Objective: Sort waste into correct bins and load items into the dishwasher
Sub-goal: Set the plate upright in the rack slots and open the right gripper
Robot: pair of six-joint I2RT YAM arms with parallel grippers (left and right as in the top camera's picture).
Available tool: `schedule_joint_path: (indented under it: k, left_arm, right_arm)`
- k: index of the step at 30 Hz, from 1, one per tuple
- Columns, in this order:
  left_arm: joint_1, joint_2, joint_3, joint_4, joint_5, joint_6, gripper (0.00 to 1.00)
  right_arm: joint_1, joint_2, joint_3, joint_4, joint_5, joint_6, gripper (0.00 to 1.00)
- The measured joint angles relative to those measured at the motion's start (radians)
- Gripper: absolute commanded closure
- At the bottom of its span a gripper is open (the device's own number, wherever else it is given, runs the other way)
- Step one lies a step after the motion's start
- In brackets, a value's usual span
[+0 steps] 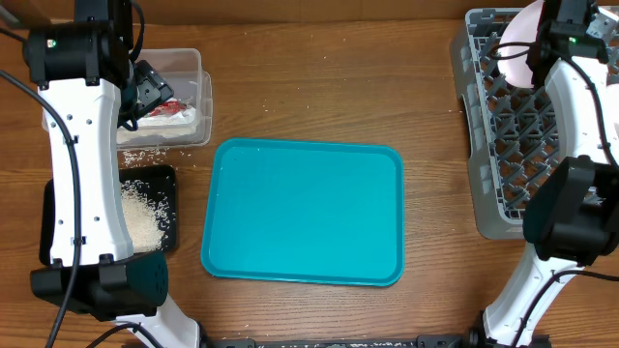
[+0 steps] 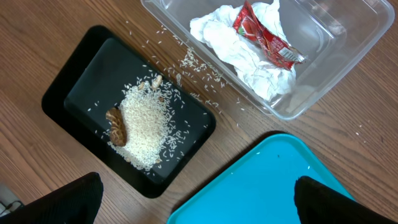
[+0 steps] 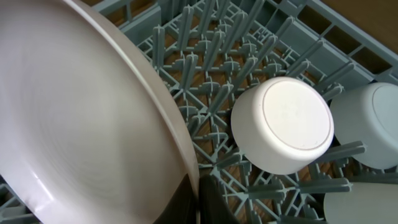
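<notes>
My right gripper (image 3: 198, 186) is shut on the rim of the white plate (image 3: 81, 124), which it holds on edge over the grey dish rack (image 3: 205, 62). Three white bowls (image 3: 286, 124) (image 3: 373, 124) lie bottom-up among the pegs beside it. Overhead, plate (image 1: 517, 43) and rack (image 1: 484, 126) are at the far right. My left gripper (image 2: 198, 183) hangs open and empty above the table. Below it the clear tub (image 2: 348, 62) holds a crumpled tissue (image 2: 224, 43) and a red wrapper (image 2: 267, 37). The black tray (image 2: 87, 81) holds rice (image 2: 146, 124) and a brown scrap (image 2: 117, 127).
A large teal tray (image 1: 305, 213) lies bare in the middle of the table. Loose rice grains (image 2: 193, 62) are scattered on the wood between tub and black tray. The clear tub (image 1: 189, 63) and black tray (image 1: 164, 179) sit along the left edge.
</notes>
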Motion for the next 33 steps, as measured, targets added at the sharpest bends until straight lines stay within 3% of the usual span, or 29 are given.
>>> schedule_joint_path:
  k: [1,3,4,5,6,10,21,29,33]
  left_arm:
    - [0.000,0.000,0.000,0.000,0.000,0.000,0.00]
    - [0.000,0.000,0.000,0.000,0.000,0.000,0.00]
    - [0.000,0.000,0.000,0.000,0.000,0.000,0.00]
    - [0.000,0.000,0.000,0.000,0.000,0.000,0.00]
    - [0.000,0.000,0.000,0.000,0.000,0.000,0.00]
    - [0.000,0.000,0.000,0.000,0.000,0.000,0.00]
    - [0.000,0.000,0.000,0.000,0.000,0.000,0.00]
    - [0.000,0.000,0.000,0.000,0.000,0.000,0.00]
    - [0.000,0.000,0.000,0.000,0.000,0.000,0.00]
  right_arm:
    - [0.004,0.000,0.000,0.000,0.007,-0.002,0.89]
    - [0.013,0.000,0.000,-0.001,0.010,-0.006,0.48]
    - [0.018,-0.001,0.000,-0.003,0.011,0.000,0.38]
    - [0.024,-0.006,0.000,-0.011,0.009,-0.002,0.06]
    - [0.029,-0.012,0.000,-0.022,0.006,-0.002,0.00]
    - [0.054,-0.093,0.000,-0.085,-0.045,-0.002,0.00]
    - [0.058,-0.610,0.011,-0.486,-0.383,-0.001,0.00]
    - [0.061,-0.657,0.005,-0.839,-0.589,-0.032,0.00]
    - [0.084,-0.710,-0.063,-0.877,-0.649,-0.089,0.00]
